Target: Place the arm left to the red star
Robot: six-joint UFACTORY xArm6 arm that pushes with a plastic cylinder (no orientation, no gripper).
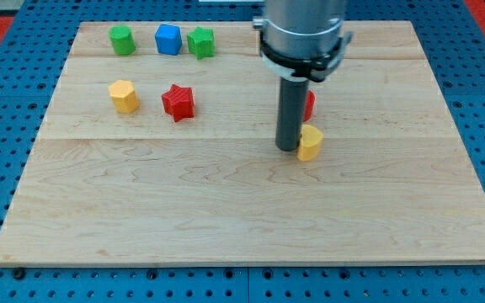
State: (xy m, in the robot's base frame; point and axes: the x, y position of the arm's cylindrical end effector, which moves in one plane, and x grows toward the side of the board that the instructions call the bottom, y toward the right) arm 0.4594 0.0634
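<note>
In the board's upper-left quarter sits the red star [178,102], a yellow block [124,95] just left of it. My tip [287,148], a plain rod gripping nothing, stands well right of the star, touching another yellow block [310,143].

Arm comes down from table's far edge, rod vertical; my tip [287,149] sits approx mid-table, slightly right of centre.

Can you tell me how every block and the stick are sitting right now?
My tip: down on the board, beside the yellow block.
Red star: untouched, far to my tip's left.
Red block: mostly hidden behind the rod.
Yellow hexagon: resting alone.
Green block, blue block, green star: lined up along the top.
</note>
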